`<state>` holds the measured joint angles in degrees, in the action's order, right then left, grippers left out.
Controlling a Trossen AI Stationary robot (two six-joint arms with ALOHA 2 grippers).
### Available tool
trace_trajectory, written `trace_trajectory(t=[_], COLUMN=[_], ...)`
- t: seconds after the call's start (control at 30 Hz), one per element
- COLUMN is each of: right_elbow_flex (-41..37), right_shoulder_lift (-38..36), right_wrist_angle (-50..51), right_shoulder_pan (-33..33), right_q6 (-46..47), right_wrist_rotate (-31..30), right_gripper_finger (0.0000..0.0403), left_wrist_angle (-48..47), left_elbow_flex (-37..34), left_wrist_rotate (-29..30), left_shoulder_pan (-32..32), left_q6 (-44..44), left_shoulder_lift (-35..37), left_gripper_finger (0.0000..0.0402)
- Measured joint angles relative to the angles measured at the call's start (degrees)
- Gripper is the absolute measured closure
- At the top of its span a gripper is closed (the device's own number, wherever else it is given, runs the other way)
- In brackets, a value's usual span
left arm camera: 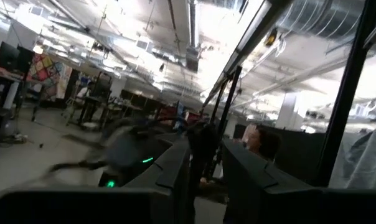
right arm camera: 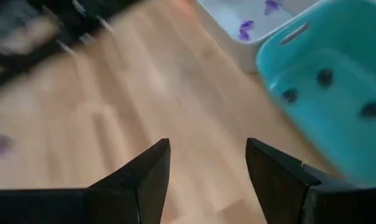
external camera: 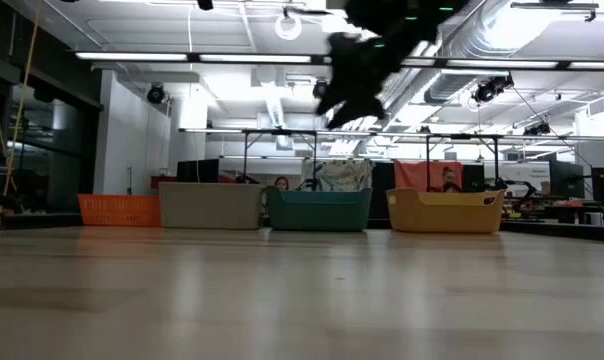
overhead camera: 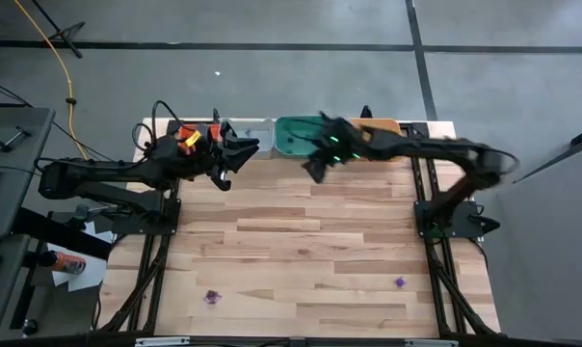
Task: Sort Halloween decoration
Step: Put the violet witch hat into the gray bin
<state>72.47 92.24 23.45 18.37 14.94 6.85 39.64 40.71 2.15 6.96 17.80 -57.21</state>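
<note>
The Halloween decoration shows as tiny trinkets. Two purple ones lie on the wooden table near its front edge. Others, purple, lie in the grey tray, and dark ones lie in the green tray. My right gripper hangs open above the table just in front of the green tray, with nothing between its fingers. My left gripper is raised beside the grey tray and tipped upward, with a narrow gap between its fingers.
Four trays stand in a row along the far edge: red, grey, green and orange. The middle of the table is bare wood. A person sits in the room behind the trays.
</note>
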Motion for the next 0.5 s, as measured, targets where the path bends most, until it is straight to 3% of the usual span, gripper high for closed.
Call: trace_trajectory(t=[0.13,0.27,0.37,0.5], right_elbow_flex=[-17.82,-29.07,-33.26,-33.04], right_shoulder_lift=[-13.39,-23.11,-26.94,-28.48], right_wrist_angle=[-16.10,-36.88,-48.04,-50.66], right_shoulder_pan=[-3.71,-8.51,-12.68,-17.74], right_q6=[13.29,23.47,26.26,22.83], right_wrist_rotate=[0.37,-1.86,-5.94,-11.34], right_gripper_finger=[0.0198,0.0198,0.0198,0.0198], left_wrist_angle=[-5.67,-13.12,-19.70,-24.72], left_elbow_flex=[0.00,0.00,0.00,0.00], left_wrist_rotate=[0.00,-0.53,-2.63,-3.12], left_shoulder_pan=[0.00,0.00,0.07,0.09], left_q6=[-0.95,-0.48,-0.56,-0.05], left_shoulder_lift=[0.00,0.00,-0.08,-0.80], left_gripper_finger=[0.0319,0.0319,0.0319,0.0319])
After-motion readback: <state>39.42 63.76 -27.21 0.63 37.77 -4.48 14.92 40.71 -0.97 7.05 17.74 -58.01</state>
